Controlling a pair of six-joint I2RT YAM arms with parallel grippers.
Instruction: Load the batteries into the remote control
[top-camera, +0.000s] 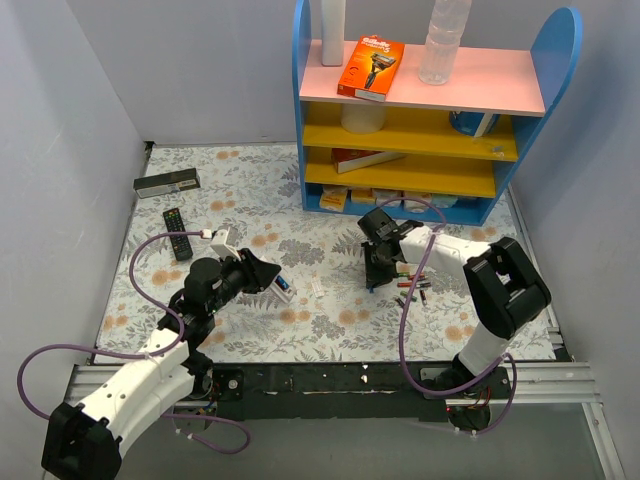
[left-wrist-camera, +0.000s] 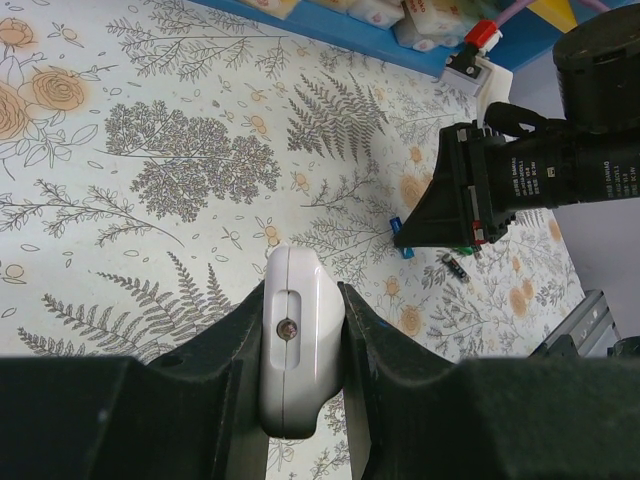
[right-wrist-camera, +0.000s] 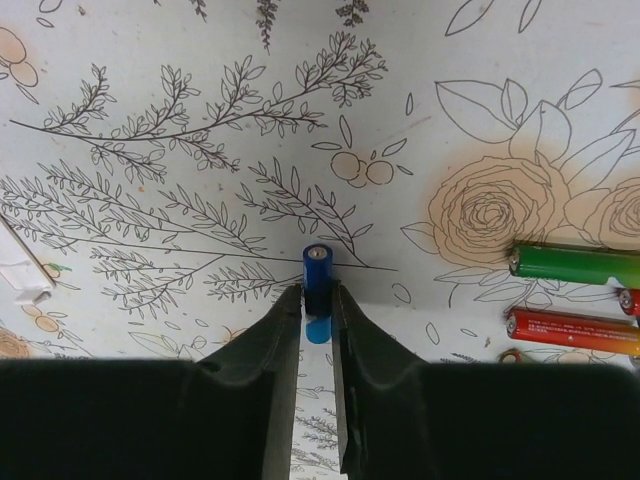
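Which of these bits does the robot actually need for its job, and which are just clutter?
Needed: white remote, blue battery, green battery, red battery.
Just lying about: black remote, dark flat box, orange razor box, water bottle, shelf.

Walled tabletop with a floral cloth and 1 painted shelf unit.

A white cloth printed with grey ferns and orange roses covers the tabletop. Plain pale grey surfaces close it in: the left wall, the far wall and the right wall. At the far right corner stands the shelf unit, with 2 rounded blue side panels, a pink top board, 2 yellow shelves and a blue base. The light is soft and even, and shadows on the cloth are faint.
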